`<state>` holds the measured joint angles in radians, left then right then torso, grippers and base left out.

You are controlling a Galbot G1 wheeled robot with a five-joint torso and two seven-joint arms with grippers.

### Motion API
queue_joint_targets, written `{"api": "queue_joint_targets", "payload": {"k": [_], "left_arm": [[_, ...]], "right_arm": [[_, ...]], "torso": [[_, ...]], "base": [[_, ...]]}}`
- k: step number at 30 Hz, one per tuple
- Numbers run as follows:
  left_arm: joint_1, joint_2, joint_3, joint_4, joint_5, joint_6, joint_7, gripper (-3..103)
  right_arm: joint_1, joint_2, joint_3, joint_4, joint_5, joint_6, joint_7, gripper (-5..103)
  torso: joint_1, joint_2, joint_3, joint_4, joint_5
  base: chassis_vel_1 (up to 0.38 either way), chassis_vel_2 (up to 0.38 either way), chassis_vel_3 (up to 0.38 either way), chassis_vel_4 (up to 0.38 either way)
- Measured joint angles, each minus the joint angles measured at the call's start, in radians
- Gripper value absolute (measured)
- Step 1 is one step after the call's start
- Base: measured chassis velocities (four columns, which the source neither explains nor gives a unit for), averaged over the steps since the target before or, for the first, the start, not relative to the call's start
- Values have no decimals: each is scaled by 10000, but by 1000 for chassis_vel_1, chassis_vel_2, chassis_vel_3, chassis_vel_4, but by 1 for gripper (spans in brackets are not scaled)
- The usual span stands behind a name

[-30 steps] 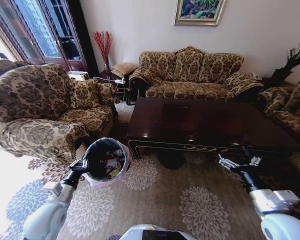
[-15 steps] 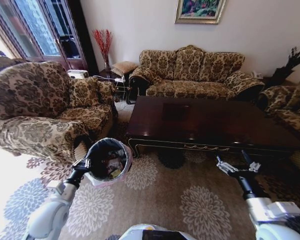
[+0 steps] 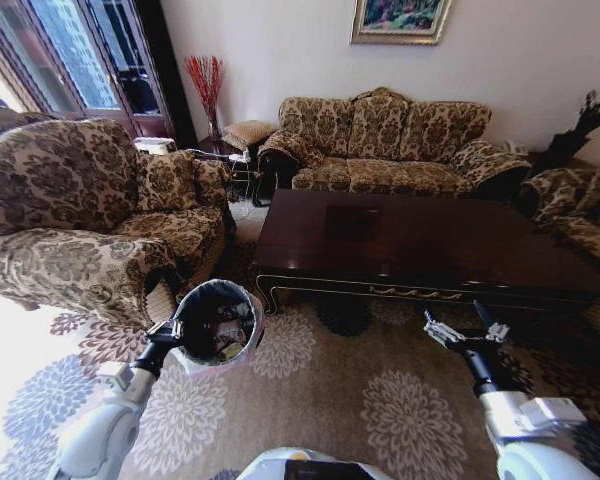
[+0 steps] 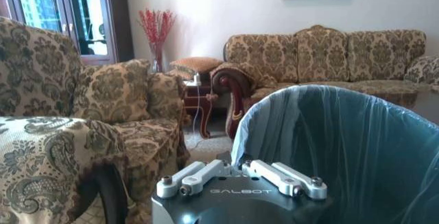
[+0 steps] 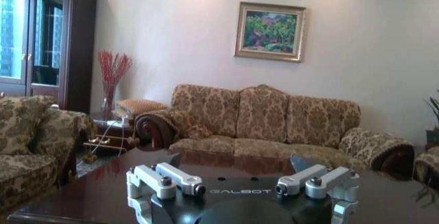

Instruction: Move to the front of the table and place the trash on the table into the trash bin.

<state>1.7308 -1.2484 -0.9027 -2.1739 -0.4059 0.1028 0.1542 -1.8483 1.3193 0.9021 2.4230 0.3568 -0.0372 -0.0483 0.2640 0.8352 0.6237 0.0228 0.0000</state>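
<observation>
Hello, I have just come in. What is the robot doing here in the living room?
The robot stands on the carpet in front of the table. Its left gripper holds the trash bin up by the rim, and some trash already lies inside the bin. The right gripper is open and empty, hovering near the table's front edge. The dark tabletop looks bare from here.

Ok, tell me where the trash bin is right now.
In the head view the trash bin is held by the left gripper at lower left, above the rug, near the table's front-left corner.
</observation>
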Motion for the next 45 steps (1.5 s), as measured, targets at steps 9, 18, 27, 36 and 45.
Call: {"api": "queue_joint_targets", "payload": {"k": [9, 18, 27, 36, 45], "left_arm": [[81, 22, 12, 54, 12, 0, 21, 3], [368, 129, 329, 338, 131, 47, 317, 3], [389, 113, 1148, 461, 578, 492, 163, 3], [-182, -134, 1775, 1065, 1369, 900, -113, 3], [-1035, -178, 1737, 2259, 1553, 1195, -395, 3]], "right_arm": [[5, -11, 6, -11, -4, -7, 10, 100], [5, -16, 11, -18, -3, -9, 13, 100], [5, -20, 13, -26, -3, -9, 14, 100], [5, -21, 13, -27, -1, -8, 14, 100], [5, -21, 13, -27, 2, -8, 13, 100]], "torso": [[-184, -426, -242, 0, 0], [-351, -817, -465, 0, 0], [-527, -1224, -699, -1, 1], [-676, -1578, -903, -1, 0], [-845, -1987, -1139, 2, 0]], "base": [[0, 0, 0, 0], [0, 0, 0, 0], [0, 0, 0, 0], [0, 0, 0, 0], [0, 0, 0, 0]]}}
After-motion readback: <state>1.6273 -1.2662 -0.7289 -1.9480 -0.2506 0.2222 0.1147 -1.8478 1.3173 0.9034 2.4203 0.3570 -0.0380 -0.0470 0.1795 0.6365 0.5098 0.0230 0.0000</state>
